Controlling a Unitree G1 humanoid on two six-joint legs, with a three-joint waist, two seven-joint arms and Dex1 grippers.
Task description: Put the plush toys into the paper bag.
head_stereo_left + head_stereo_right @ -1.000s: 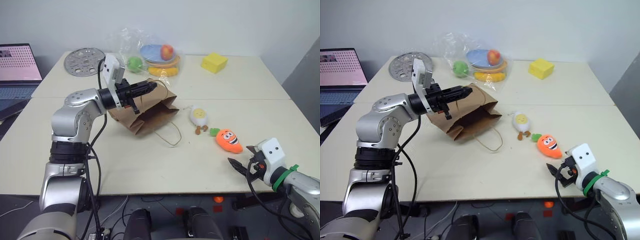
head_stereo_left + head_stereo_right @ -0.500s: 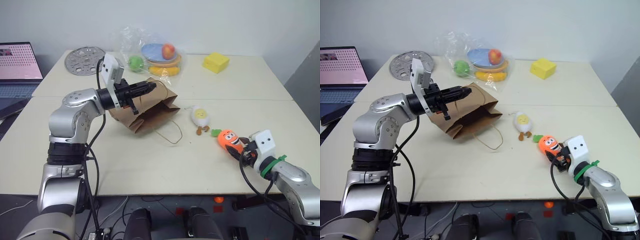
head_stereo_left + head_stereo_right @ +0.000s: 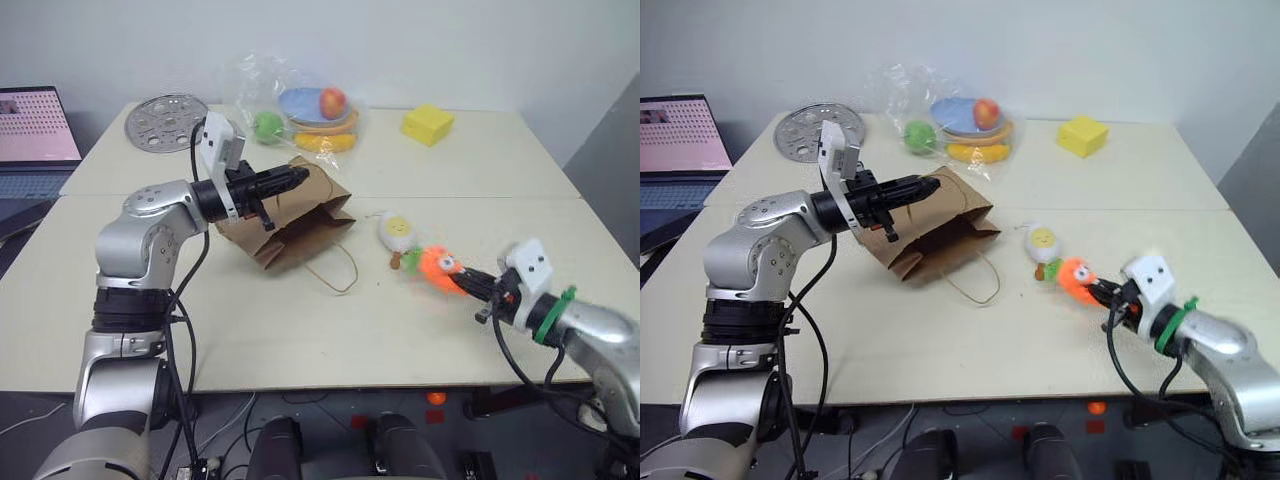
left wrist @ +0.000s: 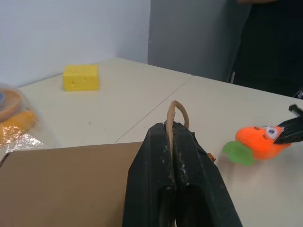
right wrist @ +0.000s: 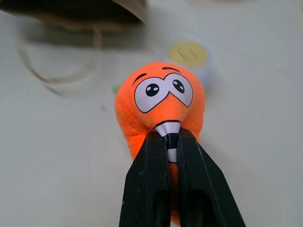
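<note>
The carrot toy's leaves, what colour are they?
Green; the carrot toy's leaves show best in the left wrist view.

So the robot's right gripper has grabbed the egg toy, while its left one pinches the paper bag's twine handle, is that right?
Not quite. The right gripper is shut on the orange carrot, as the right wrist view shows; the egg toy lies on the table. The left gripper does pinch the paper bag's twine handle.
</note>
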